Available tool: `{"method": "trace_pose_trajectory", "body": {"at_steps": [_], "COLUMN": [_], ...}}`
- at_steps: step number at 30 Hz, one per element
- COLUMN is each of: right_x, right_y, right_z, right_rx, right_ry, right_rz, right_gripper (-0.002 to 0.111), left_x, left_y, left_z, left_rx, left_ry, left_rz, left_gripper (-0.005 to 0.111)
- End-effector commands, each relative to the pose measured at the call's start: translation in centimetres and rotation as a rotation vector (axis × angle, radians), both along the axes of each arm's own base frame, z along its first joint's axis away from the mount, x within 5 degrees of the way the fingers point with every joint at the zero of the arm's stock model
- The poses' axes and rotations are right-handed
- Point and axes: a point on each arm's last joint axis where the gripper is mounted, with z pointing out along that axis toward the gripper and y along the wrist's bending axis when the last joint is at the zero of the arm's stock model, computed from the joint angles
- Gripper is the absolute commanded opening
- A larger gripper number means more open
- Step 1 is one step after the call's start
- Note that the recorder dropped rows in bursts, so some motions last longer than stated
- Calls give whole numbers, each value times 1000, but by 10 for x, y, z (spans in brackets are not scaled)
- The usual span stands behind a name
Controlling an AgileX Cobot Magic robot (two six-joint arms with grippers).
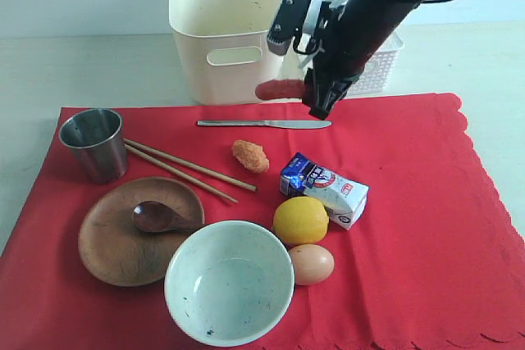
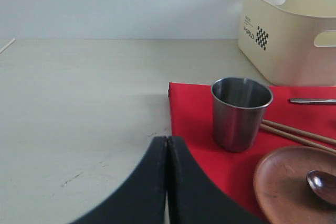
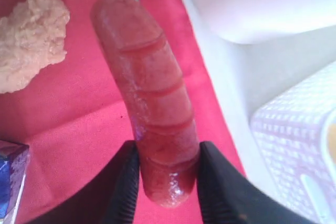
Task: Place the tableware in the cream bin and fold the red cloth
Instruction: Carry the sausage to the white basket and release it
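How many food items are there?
5. A sausage held in the right jaws near the cream bin; on the red cloth, a crumbed nugget, a milk carton beside it, a lemon and an egg beside the pale bowl. The white basket may hide more.

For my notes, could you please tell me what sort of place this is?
Likely a lab table staged for a meal: robot arm, red cloth laid with bowl and lemon, cream bin.
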Motion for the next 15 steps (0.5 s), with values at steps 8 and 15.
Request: {"method": "trace_pose_trajectory", "body": {"at_steps": [8,15], "right_x": [1,36], "right_y": [-5,-36], "right_z": [90,98], "right_rx": [231,508], "right_ry": [-306,-458], "right_rz": [-216,-585], "right_gripper": [0,0], "left_x": [0,0], "left_y": [0,0], "left_z": [0,0], "left_rx": [4,4], "left_ry": [-8,-8], "left_rz": [3,3], "left_gripper": [0,0]}}
